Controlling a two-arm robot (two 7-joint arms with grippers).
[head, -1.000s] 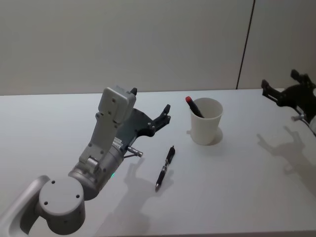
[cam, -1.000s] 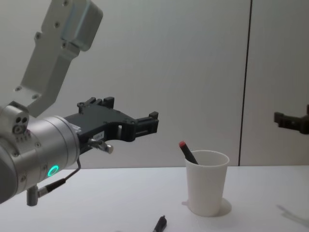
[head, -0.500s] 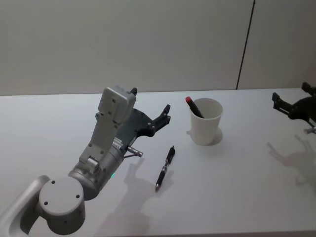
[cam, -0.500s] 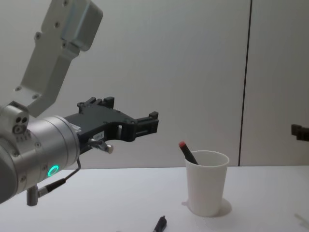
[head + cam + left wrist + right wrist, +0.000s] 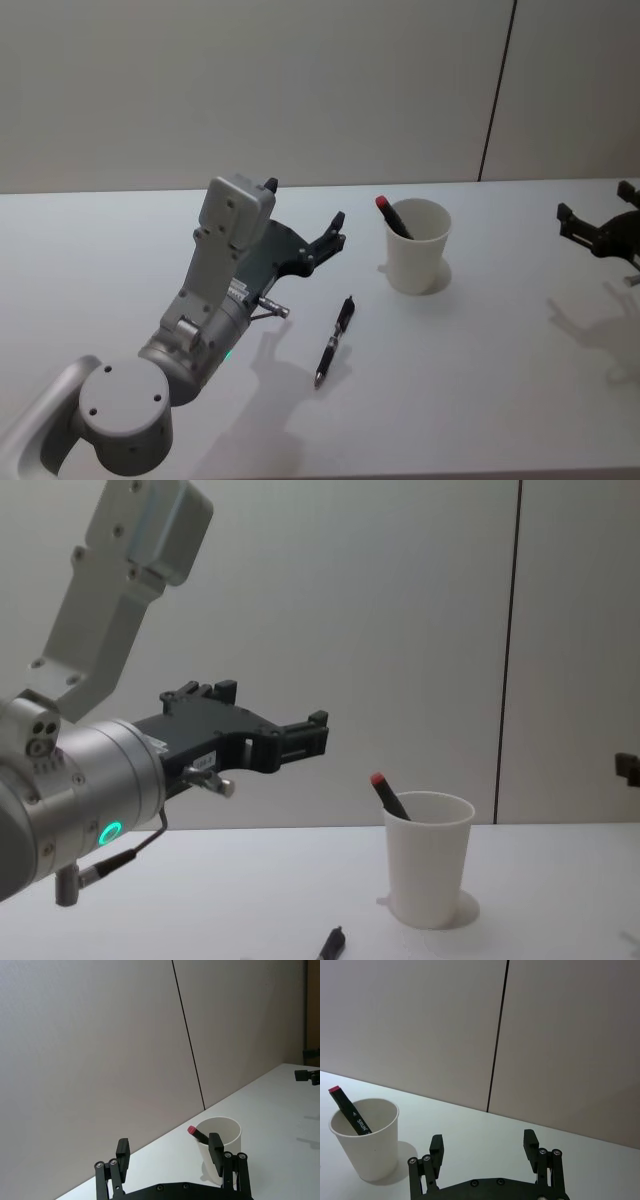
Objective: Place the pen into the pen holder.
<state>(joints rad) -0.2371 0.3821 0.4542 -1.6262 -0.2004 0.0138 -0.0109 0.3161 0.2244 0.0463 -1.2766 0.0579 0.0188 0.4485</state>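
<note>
Movement shows on the right side alone: the right gripper (image 5: pixel 483 1139) now hangs further toward the right edge of the plain white table (image 5: pixel 500 390) than a second ago, and lower in the head and chest views. Its black jaws stand wide apart with nothing between them, and it is well apart from the cup.

The left gripper (image 5: pixel 169 1146), the pen and the cup are where they were. The left arm rises from the table's front-left corner, its grey forearm angled up and inward. Its black gripper is held level above the table, pointing toward the far edge and the cup. Its jaws are spread and empty.

The slim black pen (image 5: pixel 334 341) lies flat on the table, near the middle. It is on the front-left side of the tapered white paper cup (image 5: pixel 417 250) and apart from it, with its tip toward the front edge. The cup stands upright with a red-capped black marker (image 5: pixel 392 216) leaning inside it.
</note>
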